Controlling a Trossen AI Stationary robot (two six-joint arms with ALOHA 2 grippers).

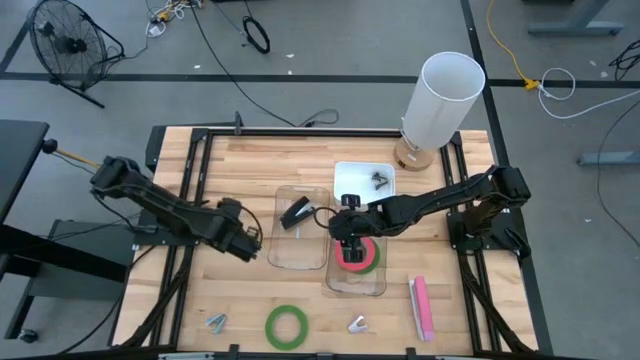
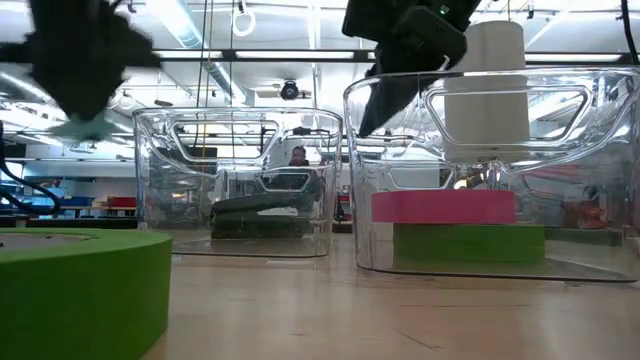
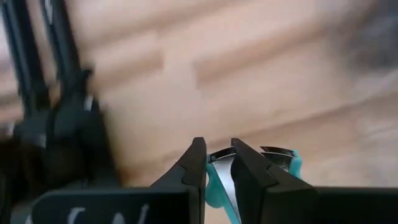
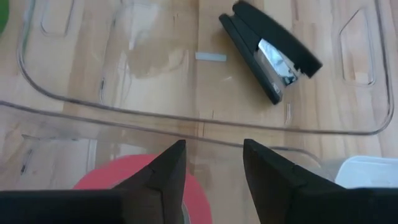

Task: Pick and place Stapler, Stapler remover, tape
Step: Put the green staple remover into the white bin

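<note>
Two dark arms over a pale wooden tabletop (image 1: 200,150), one from each side.

Toward the left edge: left hand (image 1: 245,243), raised off the wood just beside the first bin, fingers (image 3: 198,155) clamped on a teal-handled metal staple remover (image 3: 214,180).

Near the front edge, toward the left corner: a small silver staple remover (image 1: 216,322). Next along that edge: a loose green ring of tape (image 1: 287,326), lying flat on the wood.

Around mid-tabletop: a clear plastic bin (image 1: 283,250), with a black stapler (image 1: 295,212) lying on its floor.

Just beside it on the right: a second clear plastic bin (image 1: 372,285). Inside, a red-pink ring of tape (image 2: 445,207) stacked flat on a second green ring of tape (image 2: 470,243).

Hanging over that second bin, above the red-pink ring: right hand (image 1: 350,245), fingers (image 4: 168,168) apart, nothing between them.

Behind the bins, toward the back edge: a white rectangular tray (image 1: 352,172) holding a few small dark pieces (image 1: 381,180), too small to tell apart.

Near the front edge, past the second bin: another small silver staple remover (image 1: 357,323).

Toward the front right corner: a pink stapler (image 1: 420,305), lying flat.

At the back right corner: a tall white cylinder (image 1: 440,100) on a wooden base.
</note>
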